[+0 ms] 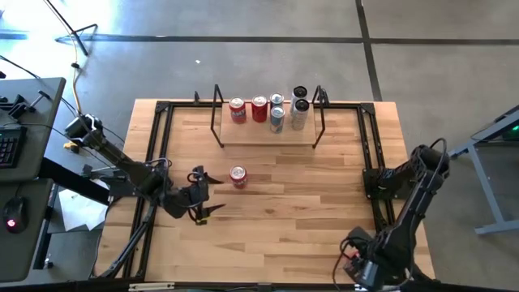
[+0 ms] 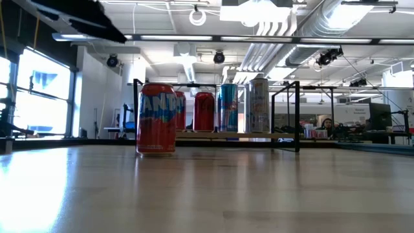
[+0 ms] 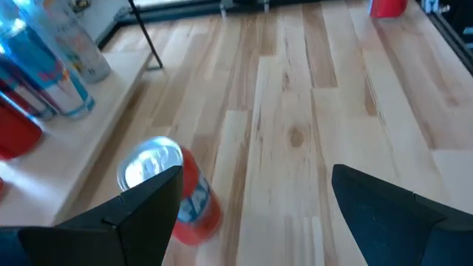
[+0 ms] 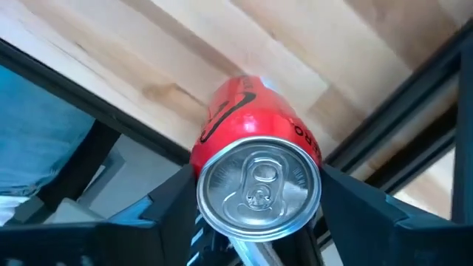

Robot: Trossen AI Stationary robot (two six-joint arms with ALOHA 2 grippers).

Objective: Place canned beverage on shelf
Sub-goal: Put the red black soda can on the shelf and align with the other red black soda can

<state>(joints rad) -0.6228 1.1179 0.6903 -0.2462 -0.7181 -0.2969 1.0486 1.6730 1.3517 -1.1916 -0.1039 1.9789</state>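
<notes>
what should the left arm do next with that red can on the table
Probably ease the left end effector forward around the red can before closing: its fingers are wide open and the can stands upright just beyond them, off to one finger's side, short of the shelf.

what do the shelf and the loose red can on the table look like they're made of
The shelf: a light wood board with a pale matte finish and visible grain; its upright end frames look like thin metal rod, painted black. The red can: likely aluminium, judging by the bare shiny silver lid, with a glossy red printed wall. It stands on the tabletop, also light wood in planks.
</notes>
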